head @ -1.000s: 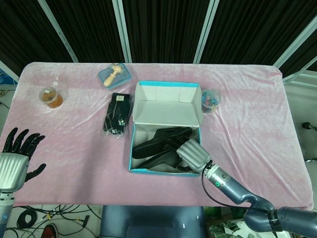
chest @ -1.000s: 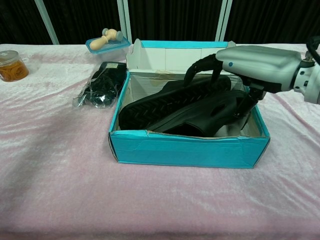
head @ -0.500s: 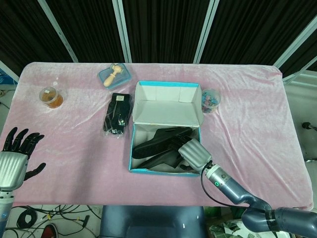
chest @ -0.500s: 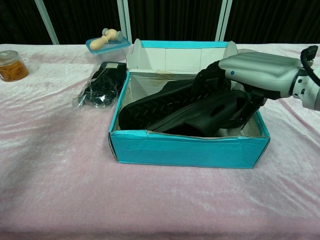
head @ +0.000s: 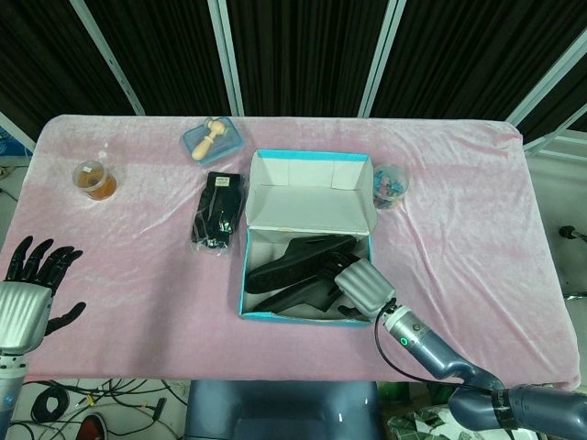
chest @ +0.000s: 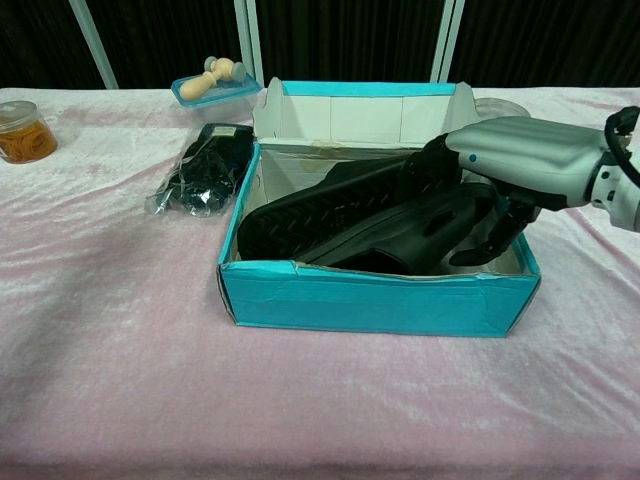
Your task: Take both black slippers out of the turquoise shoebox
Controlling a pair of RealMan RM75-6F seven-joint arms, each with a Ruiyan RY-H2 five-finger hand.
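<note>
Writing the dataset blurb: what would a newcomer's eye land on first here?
The open turquoise shoebox mid-table, both black slippers inside. The right hand reaches into its right end, fingers curled on a slipper. The left hand is open at the table's near-left edge, holding nothing.

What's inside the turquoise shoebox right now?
Two black slippers lie overlapped in the turquoise shoebox, with the right hand reaching in over them. The box floor beneath is mostly hidden.

Upright lid walls the shoebox behind; its top lies open.
</note>
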